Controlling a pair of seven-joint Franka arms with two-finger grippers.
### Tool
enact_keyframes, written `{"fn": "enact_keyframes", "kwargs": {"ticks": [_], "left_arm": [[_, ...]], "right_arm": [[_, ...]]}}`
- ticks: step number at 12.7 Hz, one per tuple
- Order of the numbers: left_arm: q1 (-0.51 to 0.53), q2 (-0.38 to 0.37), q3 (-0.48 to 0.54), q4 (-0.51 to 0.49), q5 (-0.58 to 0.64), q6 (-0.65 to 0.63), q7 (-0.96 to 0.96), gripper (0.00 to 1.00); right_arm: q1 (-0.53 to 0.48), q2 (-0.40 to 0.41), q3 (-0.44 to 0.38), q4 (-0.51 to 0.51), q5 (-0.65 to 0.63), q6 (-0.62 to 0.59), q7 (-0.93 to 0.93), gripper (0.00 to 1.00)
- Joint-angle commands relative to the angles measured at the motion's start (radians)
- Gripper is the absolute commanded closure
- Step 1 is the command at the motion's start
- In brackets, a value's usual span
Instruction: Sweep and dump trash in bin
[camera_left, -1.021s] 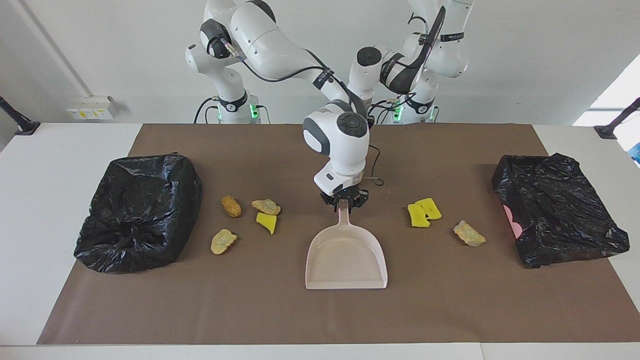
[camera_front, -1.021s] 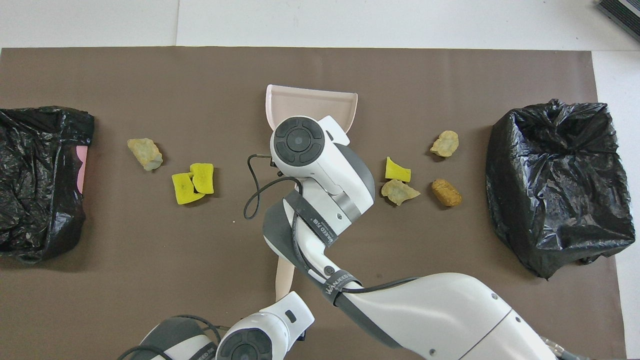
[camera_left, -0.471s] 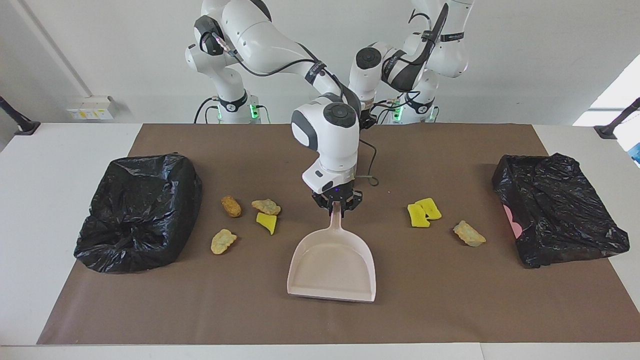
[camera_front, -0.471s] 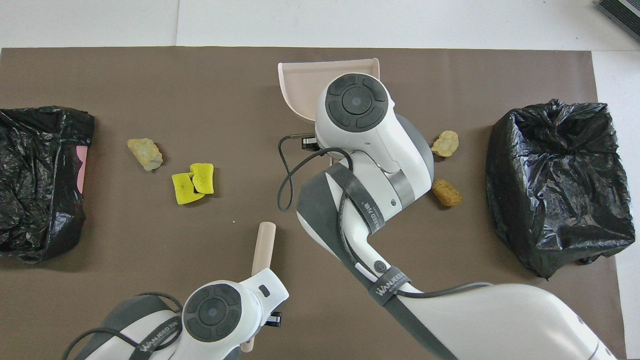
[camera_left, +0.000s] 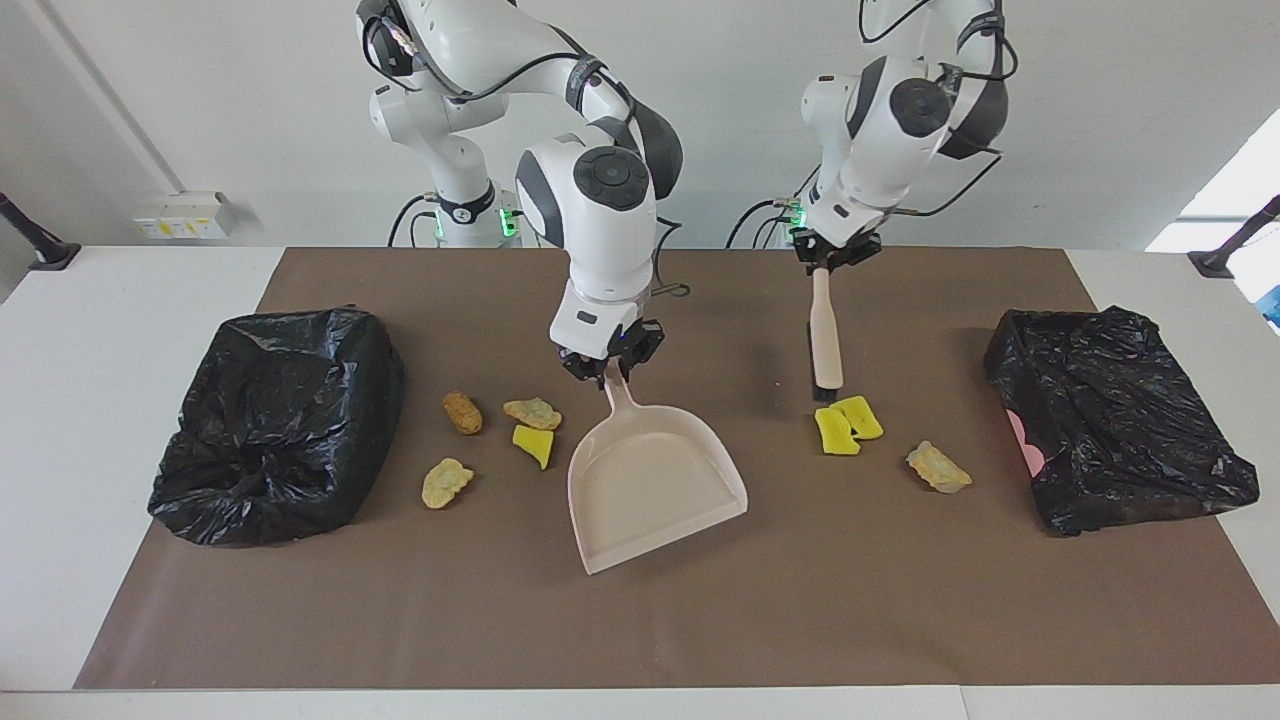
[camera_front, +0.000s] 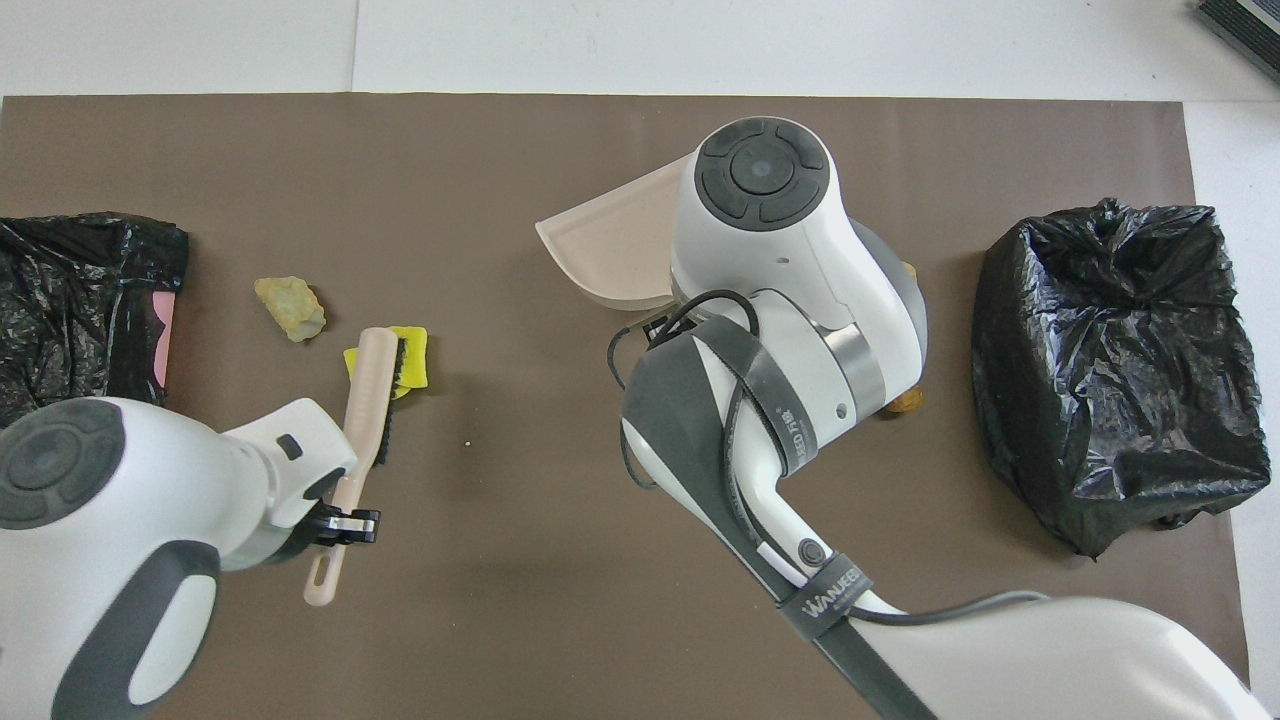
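My right gripper (camera_left: 610, 366) is shut on the handle of the beige dustpan (camera_left: 652, 482) (camera_front: 608, 250), whose open edge points away from the robots. Beside the pan, toward the right arm's end, lie a brown lump (camera_left: 462, 412), two tan scraps (camera_left: 532, 411) (camera_left: 446, 482) and a yellow wedge (camera_left: 535, 445). My left gripper (camera_left: 829, 257) (camera_front: 340, 522) is shut on a beige brush (camera_left: 825, 335) (camera_front: 371, 385). The brush's bristles hang just over two yellow scraps (camera_left: 847, 425) (camera_front: 414, 358). A tan scrap (camera_left: 938, 467) (camera_front: 290, 306) lies beside those.
One bin lined with a black bag (camera_left: 280, 430) (camera_front: 1115, 370) stands at the right arm's end of the brown mat (camera_left: 900, 600). Another black-bagged bin (camera_left: 1115, 420) (camera_front: 80, 300) stands at the left arm's end. In the overhead view the right arm hides the trash near the pan.
The right gripper has carried the dustpan toward the right arm's end and turned it. The left arm has swung out with the brush to the yellow scraps.
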Motion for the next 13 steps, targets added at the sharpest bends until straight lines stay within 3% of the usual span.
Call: {"fn": "enact_keyframes", "kwargs": {"ticks": [1, 2, 4, 6, 9, 13], "left_arm": [[0.194, 0.152, -0.015, 0.171, 0.087, -0.023, 0.203, 1.00], [0.247, 0.219, -0.017, 0.245, 0.140, -0.015, 0.271, 1.00], [0.292, 0.360, -0.017, 0.357, 0.251, 0.049, 0.310, 1.00], [0.299, 0.466, -0.017, 0.388, 0.335, 0.163, 0.310, 1.00], [0.326, 0.487, -0.018, 0.324, 0.334, 0.256, 0.296, 1.00], [0.313, 0.432, -0.026, 0.162, 0.309, 0.313, 0.205, 1.00]], "right_arm": [[-0.004, -0.112, 0.005, -0.198, 0.017, 0.070, -0.294, 1.00], [-0.004, -0.141, 0.005, -0.250, 0.017, 0.095, -0.417, 1.00], [-0.003, -0.181, 0.005, -0.327, 0.011, 0.113, -0.469, 1.00], [0.012, -0.185, 0.005, -0.374, 0.009, 0.132, -0.568, 1.00], [0.032, -0.176, 0.005, -0.442, -0.018, 0.266, -0.631, 1.00], [0.085, -0.175, 0.005, -0.506, -0.089, 0.313, -0.711, 1.00]]}}
